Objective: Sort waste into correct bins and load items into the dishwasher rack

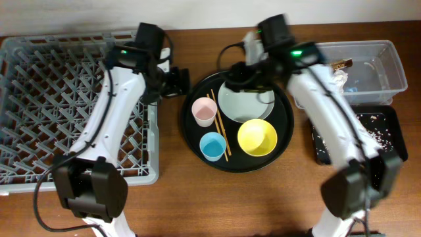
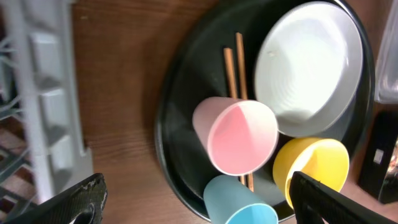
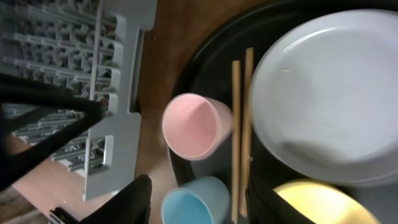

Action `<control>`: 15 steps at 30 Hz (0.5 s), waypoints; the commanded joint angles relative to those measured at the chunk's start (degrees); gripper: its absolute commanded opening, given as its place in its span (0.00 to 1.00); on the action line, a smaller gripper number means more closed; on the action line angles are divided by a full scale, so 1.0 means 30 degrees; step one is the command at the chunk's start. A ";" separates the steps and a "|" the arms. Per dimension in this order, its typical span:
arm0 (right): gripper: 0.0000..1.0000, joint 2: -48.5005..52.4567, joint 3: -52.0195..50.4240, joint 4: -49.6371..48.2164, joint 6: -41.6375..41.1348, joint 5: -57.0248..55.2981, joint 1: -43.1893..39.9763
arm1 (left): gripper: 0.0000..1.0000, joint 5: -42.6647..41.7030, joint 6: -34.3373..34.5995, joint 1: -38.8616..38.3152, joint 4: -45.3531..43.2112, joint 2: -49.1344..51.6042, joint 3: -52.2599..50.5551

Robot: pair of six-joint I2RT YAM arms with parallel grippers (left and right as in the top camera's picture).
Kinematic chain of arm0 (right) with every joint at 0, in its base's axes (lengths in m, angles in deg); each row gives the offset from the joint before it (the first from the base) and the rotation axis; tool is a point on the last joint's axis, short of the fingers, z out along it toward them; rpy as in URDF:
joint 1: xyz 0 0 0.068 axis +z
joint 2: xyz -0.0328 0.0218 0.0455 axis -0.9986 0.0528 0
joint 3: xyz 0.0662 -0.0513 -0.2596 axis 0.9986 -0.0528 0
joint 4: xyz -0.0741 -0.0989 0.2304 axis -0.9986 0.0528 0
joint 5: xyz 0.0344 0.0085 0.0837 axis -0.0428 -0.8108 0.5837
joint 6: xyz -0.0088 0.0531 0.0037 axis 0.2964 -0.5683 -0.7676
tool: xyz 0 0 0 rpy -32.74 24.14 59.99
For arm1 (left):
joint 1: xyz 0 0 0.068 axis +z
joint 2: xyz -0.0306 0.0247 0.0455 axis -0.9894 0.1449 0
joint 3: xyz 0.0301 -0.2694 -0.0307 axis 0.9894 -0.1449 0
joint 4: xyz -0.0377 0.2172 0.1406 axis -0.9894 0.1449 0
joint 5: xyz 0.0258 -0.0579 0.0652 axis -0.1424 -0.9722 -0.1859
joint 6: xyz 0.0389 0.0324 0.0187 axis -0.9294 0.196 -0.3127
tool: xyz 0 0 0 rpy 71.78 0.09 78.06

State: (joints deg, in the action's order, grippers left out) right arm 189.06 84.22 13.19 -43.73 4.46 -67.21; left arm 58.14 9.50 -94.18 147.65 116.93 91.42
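Loading the dishwasher rack [image 1: 72, 99] is, in my judgement, the step in hand: a wrapper [image 1: 342, 64] lies in the clear tub [image 1: 395, 66] and scraps [image 1: 376, 131] lie in the black bin [image 1: 395, 117].

Overhead: my left gripper [image 1: 176, 82] hovers at the round tray's [image 1: 197, 141] left rear edge. My right gripper [image 1: 242, 78] hangs over the plate [image 1: 253, 102] at the rear edge.

Left wrist: jaws wide apart, holding nothing. The pink cup [image 2: 239, 137] stands upright and matt near the tray's left edge, over the chopsticks [image 2: 231, 68].

Right wrist: jaws partly apart, empty.

Next move, as I judge it: lower the right gripper astride the cup's rim.
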 commanded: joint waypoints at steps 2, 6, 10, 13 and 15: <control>0.48 0.2805 0.0036 -0.0867 -0.1443 -0.0612 0.1428 | 0.94 -0.0743 0.0459 0.2528 0.0750 -0.0568 0.0095; 0.41 0.4605 0.0036 -0.1217 -0.1698 -0.0670 0.1909 | 0.94 -0.0794 -0.0051 0.3774 0.1166 -0.0692 0.0095; 0.32 0.5370 0.0036 -0.1260 -0.1749 -0.1246 0.1923 | 0.94 -0.0787 -0.0051 0.4073 0.1224 -0.0692 0.0095; 0.30 0.5523 0.0036 -0.1231 -0.1749 -0.1566 0.1909 | 0.95 -0.0794 -0.0044 0.4073 0.1180 -0.0692 0.0095; 0.29 0.5523 0.0036 -0.1246 -0.1749 -0.1559 0.1909 | 0.95 -0.0794 -0.0036 0.4073 0.1180 -0.0692 0.0095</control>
State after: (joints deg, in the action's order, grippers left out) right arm 205.02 84.20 9.45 -48.50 1.40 -61.63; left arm 56.63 9.85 -82.07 151.13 116.93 91.42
